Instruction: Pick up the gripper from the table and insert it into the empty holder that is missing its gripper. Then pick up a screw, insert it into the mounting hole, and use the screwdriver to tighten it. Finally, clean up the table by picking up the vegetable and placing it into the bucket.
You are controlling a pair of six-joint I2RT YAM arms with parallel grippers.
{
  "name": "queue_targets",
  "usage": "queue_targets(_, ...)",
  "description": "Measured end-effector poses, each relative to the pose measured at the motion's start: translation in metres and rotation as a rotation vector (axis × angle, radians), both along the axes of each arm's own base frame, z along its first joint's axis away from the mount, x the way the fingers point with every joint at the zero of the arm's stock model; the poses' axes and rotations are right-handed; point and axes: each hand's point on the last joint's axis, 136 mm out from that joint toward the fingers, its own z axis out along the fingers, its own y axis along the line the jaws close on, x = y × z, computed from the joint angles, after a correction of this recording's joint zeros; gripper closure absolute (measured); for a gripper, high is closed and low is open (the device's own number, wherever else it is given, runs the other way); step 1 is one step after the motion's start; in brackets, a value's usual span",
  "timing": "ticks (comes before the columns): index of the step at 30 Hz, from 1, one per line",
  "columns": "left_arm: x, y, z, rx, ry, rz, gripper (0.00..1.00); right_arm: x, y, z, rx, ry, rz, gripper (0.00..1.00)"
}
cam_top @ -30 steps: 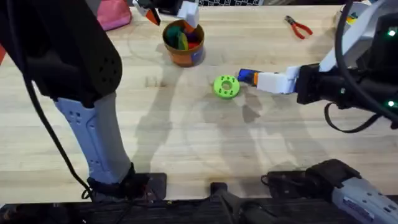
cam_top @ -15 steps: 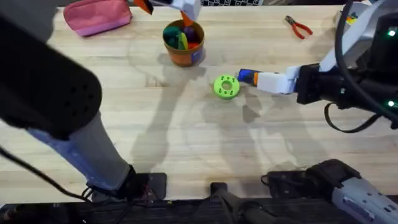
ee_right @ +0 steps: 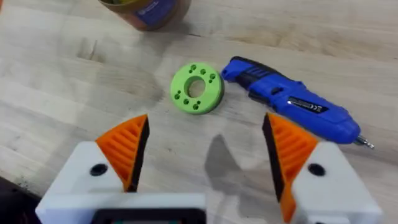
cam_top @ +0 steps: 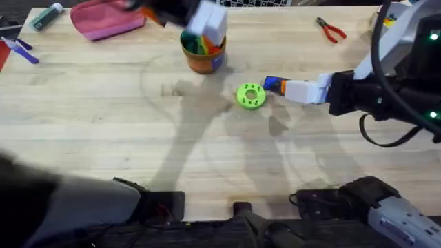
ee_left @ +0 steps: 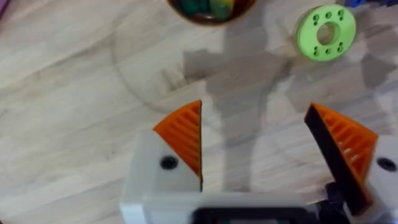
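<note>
The orange bucket (cam_top: 204,54) stands on the table (cam_top: 138,138) at the back centre, with colourful pieces at its rim. My left gripper (cam_top: 198,19) hangs blurred above the table, on the near side of the bucket. In the left wrist view that gripper (ee_left: 255,140) is open with nothing between its orange ribbed pads (ee_left: 183,134), and the bucket (ee_left: 211,6) lies beyond them. The blue screwdriver (ee_right: 292,102) lies flat on the wood beside my open, empty right gripper (ee_right: 208,152), which sits right of centre (cam_top: 286,88). The loose gripper piece, holder, screw and vegetable are out of view.
A bright green holed disc (cam_top: 251,96) lies just left of the screwdriver. Red-handled pliers (cam_top: 331,30) rest at the back right. A pink pouch (cam_top: 107,17), a green marker (cam_top: 47,16) and a purple pen (cam_top: 22,50) sit at the back left.
The left arm's dark bulk has swung out of the left side of the overhead view, uncovering the pouch and pens. Its gripper is high above the table, short of the bucket. The right arm has not moved.
</note>
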Motion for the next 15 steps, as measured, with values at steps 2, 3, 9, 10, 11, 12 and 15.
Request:
queue_targets(2,-0.016,0.008,-0.004,-0.01,-0.027,0.018,0.013,0.0,0.0,0.0,0.0,0.0,0.0,0.008)
queue_targets(3,-0.025,0.012,-0.007,-0.015,-0.034,0.026,0.013,0.0,0.0,0.0,0.0,0.0,0.0,0.008)
queue_targets(9,-0.077,0.034,-0.036,-0.089,-0.108,0.115,0.014,-0.003,-0.001,-0.004,-0.006,0.021,0.0,0.008)
queue_targets(10,-0.084,0.037,-0.043,-0.103,-0.116,0.133,0.013,-0.006,-0.002,-0.006,-0.01,0.034,0.0,0.008)
queue_targets(11,-0.09,0.039,-0.05,-0.121,-0.128,0.149,0.013,-0.008,-0.003,-0.009,-0.016,0.046,-0.002,0.007)
queue_targets(12,-0.095,0.041,-0.057,-0.135,-0.135,0.165,0.013,-0.01,-0.005,-0.011,-0.025,0.058,-0.007,0.007)
queue_targets(15,-0.11,0.046,-0.078,-0.162,-0.13,0.207,0.013,-0.015,-0.015,-0.02,-0.071,0.097,-0.039,0.008)
